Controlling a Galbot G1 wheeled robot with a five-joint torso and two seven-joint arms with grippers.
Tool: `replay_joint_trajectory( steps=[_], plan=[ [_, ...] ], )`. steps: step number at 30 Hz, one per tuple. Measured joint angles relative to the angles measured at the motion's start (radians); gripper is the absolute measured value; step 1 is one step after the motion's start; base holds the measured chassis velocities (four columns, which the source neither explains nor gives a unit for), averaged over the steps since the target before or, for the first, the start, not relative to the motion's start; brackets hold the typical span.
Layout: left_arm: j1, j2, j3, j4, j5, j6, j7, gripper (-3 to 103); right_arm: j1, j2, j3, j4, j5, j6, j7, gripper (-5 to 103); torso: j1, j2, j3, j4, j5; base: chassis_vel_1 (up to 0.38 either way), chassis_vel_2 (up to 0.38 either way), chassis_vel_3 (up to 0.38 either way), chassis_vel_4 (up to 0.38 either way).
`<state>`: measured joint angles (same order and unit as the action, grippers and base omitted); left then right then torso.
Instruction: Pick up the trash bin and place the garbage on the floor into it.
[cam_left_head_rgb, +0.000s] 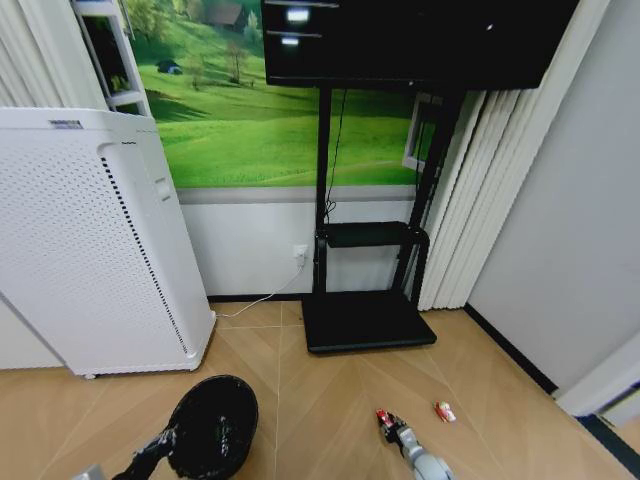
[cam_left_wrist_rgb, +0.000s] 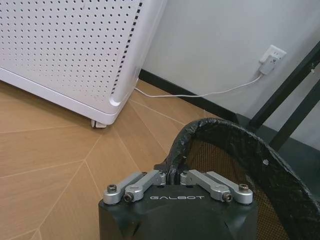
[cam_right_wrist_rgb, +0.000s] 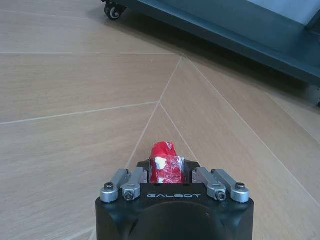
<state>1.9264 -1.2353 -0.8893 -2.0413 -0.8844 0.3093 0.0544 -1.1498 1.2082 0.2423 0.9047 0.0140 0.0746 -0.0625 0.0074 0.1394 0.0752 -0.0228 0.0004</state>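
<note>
L tool (cam_left_wrist_rgb: 175, 175) clenched on rim of black mesh trash bin (cam_left_head_rgb: 213, 425), bin at lower left by white air purifier (cam_left_head_rgb: 90, 240). R tool (cam_right_wrist_rgb: 167, 172) clamped on red wrapper (cam_right_wrist_rgb: 166, 162), low over wood floor (cam_right_wrist_rgb: 75, 100). 2nd wrapper (cam_left_head_rgb: 445, 411) lies nearby. Advice: lift wrapper clear, carry over bin mouth, release only when centred; keep bin level.

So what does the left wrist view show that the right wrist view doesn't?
Left wrist view alone: the left claw shut on the rim of the trash bin, the white perforated appliance, and a wall socket with its white cable. Right wrist view alone: the right claw shut on a red-and-white wrapper, and the caster of the black stand base. Both share the wood floor.
</note>
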Motion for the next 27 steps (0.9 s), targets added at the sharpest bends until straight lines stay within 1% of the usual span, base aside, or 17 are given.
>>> replay_joint_trajectory(
  steps=[1, 2, 4, 5, 6, 8, 9, 11, 13, 14, 15, 17, 18, 20, 21, 23, 27],
  plan=[
    [0.000, 0.000, 0.000, 0.000, 0.000, 0.000, 0.000, 7, 0.000, 0.000, 0.000, 0.000, 0.000, 0.000, 0.000, 34, 0.000, 0.000, 0.000, 0.0000, 0.0000, 0.000, 0.000, 0.000, 0.000],
    [-0.003, 0.006, 0.002, 0.000, 0.000, 0.000, -0.001, 7, -0.019, -0.015, 0.002, 0.037, 0.027, -0.025, -0.010, 34, 0.000, 0.000, 0.000, 0.0002, 0.0007, 0.000, 0.000, 0.000, 0.000],
    [-0.018, 0.024, 0.012, 0.006, -0.002, 0.002, -0.005, 7, -0.077, -0.055, 0.020, 0.144, 0.084, -0.029, -0.035, 33, 0.000, 0.000, 0.000, -0.0001, -0.0002, 0.000, 0.000, 0.000, 0.000],
    [-0.018, 0.024, 0.012, 0.006, -0.002, 0.002, -0.005, 7, -0.077, -0.055, 0.020, 0.144, 0.084, -0.029, -0.035, 33, 0.000, 0.000, 0.000, -0.0001, -0.0002, 0.000, 0.000, 0.000, 0.000],
    [-0.036, 0.044, 0.026, 0.010, -0.011, 0.007, -0.012, 7, -0.141, -0.089, 0.039, 0.270, 0.144, -0.034, -0.044, 33, 0.000, 0.000, 0.000, -0.0002, -0.0004, 0.000, 0.000, 0.000, 0.000],
    [-0.043, 0.052, 0.032, 0.011, -0.016, 0.009, -0.015, 7, -0.165, -0.102, 0.046, 0.320, 0.170, -0.036, -0.045, 33, 0.000, 0.000, 0.000, -0.0005, -0.0004, 0.000, 0.000, 0.000, 0.000],
    [-0.072, 0.082, 0.057, 0.018, -0.030, 0.017, -0.025, 7, -0.228, -0.135, 0.070, 0.469, 0.239, -0.039, -0.053, 33, 0.000, 0.000, 0.000, -0.0005, -0.0003, 0.000, 0.000, 0.000, 0.000],
    [-0.117, 0.116, 0.092, 0.037, -0.038, 0.025, -0.033, 7, -0.286, -0.167, 0.101, 0.625, 0.289, -0.040, -0.078, 33, 0.000, 0.000, 0.000, -0.0002, -0.0006, 0.000, 0.000, 0.000, 0.000],
    [-0.137, 0.128, 0.108, 0.046, -0.045, 0.027, -0.035, 7, -0.302, -0.177, 0.108, 0.679, 0.307, -0.039, -0.082, 33, 0.000, 0.000, 0.000, -0.0001, -0.0006, 0.000, 0.000, 0.000, 0.000],
    [-0.182, 0.159, 0.145, 0.066, -0.086, 0.028, -0.036, 7, -0.329, -0.203, 0.099, 0.786, 0.350, -0.033, -0.049, 33, 0.000, 0.000, 0.000, -0.0001, -0.0012, 0.000, 0.000, 0.000, 0.000],
    [-0.182, 0.159, 0.145, 0.066, -0.086, 0.028, -0.036, 7, -0.329, -0.203, 0.099, 0.786, 0.350, -0.033, -0.049, 33, 0.000, 0.000, 0.000, -0.0001, -0.0012, 0.000, 0.000, 0.000, 0.000],
    [-0.223, 0.198, 0.175, 0.091, -0.137, 0.034, -0.027, 7, -0.338, -0.244, 0.041, 0.888, 0.392, -0.022, 0.006, 33, 0.000, 0.000, 0.000, -0.0004, -0.0001, 0.000, 0.000, 0.000, 0.000],
    [-0.223, 0.198, 0.175, 0.091, -0.137, 0.034, -0.027, 7, -0.338, -0.244, 0.041, 0.888, 0.392, -0.022, 0.006, 33, 0.000, 0.000, 0.000, -0.0004, -0.0001, 0.000, 0.000, 0.000, 0.000],
    [-0.246, 0.226, 0.200, 0.111, -0.175, 0.040, -0.022, 7, -0.335, -0.259, 0.010, 0.962, 0.398, -0.014, 0.023, 33, 0.000, 0.000, 0.000, 0.0004, -0.0005, 0.000, 0.000, 0.000, 0.000],
    [-0.246, 0.226, 0.200, 0.111, -0.175, 0.040, -0.022, 7, -0.335, -0.259, 0.010, 0.962, 0.398, -0.014, 0.023, 33, 0.000, 0.000, 0.000, 0.0004, -0.0005, 0.000, 0.000, 0.000, 0.000],
    [-0.263, 0.237, 0.244, 0.117, -0.225, 0.047, -0.022, 7, -0.351, -0.252, 0.011, 1.022, 0.378, 0.007, 0.025, 33, 0.000, 0.000, 0.000, 0.0003, -0.0002, 0.000, 0.000, 0.000, 0.000],
    [-0.285, 0.244, 0.302, 0.135, -0.228, 0.050, -0.009, 7, -0.397, -0.251, 0.026, 1.085, 0.381, 0.024, 0.013, 33, 0.000, 0.000, 0.000, 0.0001, -0.0006, 0.000, 0.000, 0.000, 0.000]
  ],
)
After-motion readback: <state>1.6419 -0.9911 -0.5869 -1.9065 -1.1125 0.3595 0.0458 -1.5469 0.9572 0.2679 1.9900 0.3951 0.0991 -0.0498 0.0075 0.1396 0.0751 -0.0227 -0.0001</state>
